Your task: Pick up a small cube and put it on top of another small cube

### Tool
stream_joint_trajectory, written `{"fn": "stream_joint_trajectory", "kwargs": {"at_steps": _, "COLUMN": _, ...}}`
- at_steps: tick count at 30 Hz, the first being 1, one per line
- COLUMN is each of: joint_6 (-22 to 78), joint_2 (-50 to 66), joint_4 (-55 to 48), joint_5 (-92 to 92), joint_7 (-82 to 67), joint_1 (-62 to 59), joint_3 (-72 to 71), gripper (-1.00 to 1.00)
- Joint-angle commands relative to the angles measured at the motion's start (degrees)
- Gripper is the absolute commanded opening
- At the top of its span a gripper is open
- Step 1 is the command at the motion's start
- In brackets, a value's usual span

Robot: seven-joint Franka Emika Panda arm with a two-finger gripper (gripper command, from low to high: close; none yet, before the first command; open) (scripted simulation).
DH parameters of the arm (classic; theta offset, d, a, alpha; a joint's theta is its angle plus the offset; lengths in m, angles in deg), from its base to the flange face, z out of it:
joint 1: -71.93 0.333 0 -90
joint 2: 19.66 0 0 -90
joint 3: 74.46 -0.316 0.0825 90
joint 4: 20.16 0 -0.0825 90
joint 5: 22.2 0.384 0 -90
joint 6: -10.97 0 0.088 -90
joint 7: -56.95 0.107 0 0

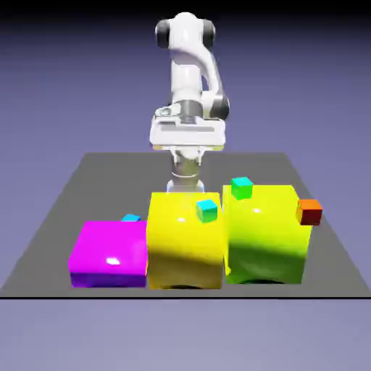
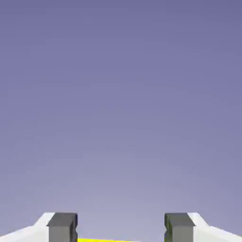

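Observation:
The small cube (image 1: 130, 217) shows only its light cyan-blue top, peeking out behind the big magenta block (image 1: 109, 253). Another small cube (image 1: 206, 210), cyan with teal sides, sits on top of the big yellow block (image 1: 182, 246), near its right edge. My gripper (image 1: 185, 182) hangs behind the yellow block, between the two small cubes and touching neither. In the hand view my gripper (image 2: 120, 229) is open, with nothing between its grey fingertips (image 2: 62, 228); only a thin yellow strip (image 2: 104, 240) and the backdrop show.
A big yellow-green block (image 1: 262, 235) stands to the exterior view's right of the yellow one, with a small green cube (image 1: 242, 188) on top. A small red-orange cube (image 1: 310, 211) sits at its right side. All rest on the grey table (image 1: 65, 196).

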Motion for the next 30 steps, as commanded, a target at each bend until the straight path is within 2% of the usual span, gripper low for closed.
{"fn": "stream_joint_trajectory", "kwargs": {"at_steps": 1, "joint_6": 1.37, "joint_2": -1.0, "joint_4": -0.52, "joint_5": -0.55, "joint_7": -1.9, "joint_1": 0.43, "joint_3": 2.08, "gripper": 0.0}}
{"fn": "stream_joint_trajectory", "kwargs": {"at_steps": 30, "joint_6": 41.11, "joint_2": -30.06, "joint_4": -15.59, "joint_5": -16.42, "joint_7": -56.82, "joint_1": 12.85, "joint_3": 62.3, "gripper": 0.0}}
